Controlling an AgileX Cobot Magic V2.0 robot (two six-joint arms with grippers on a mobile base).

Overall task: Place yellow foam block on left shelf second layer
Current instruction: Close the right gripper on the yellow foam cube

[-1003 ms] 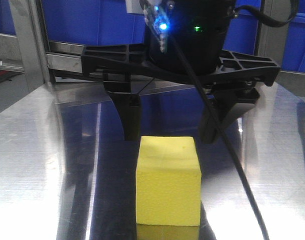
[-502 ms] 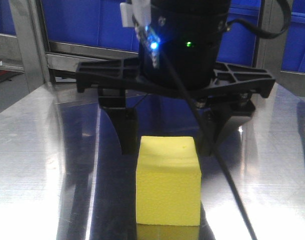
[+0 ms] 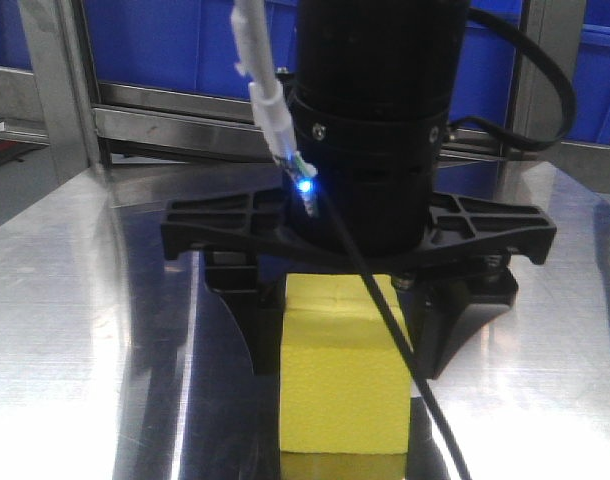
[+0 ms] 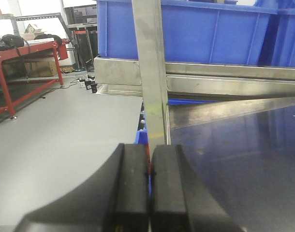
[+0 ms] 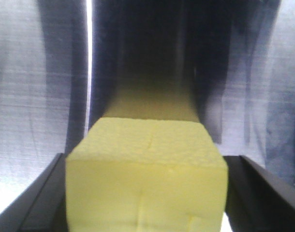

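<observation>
The yellow foam block stands upright on the shiny metal table, directly beneath the right gripper and between its 2 black fingers, which reach down along the block's 2 opposite sides. In the front view the gripper's wide black body covers the back part of the block's top face, and the fingers end at about the block's upper half. The jaws are spread to the block's width; the right wrist view shows the block centred between the 2 fingers, with a thin dark gap on the side of the other finger, so the jaws look parted rather than clamped, though whether either pad touches the foam cannot be told. A black cable hangs from the gripper across the block's front corner. The left gripper is away from the block, its 2 fingers pressed together with nothing between them, facing blue bins beyond a metal post.
</observation>
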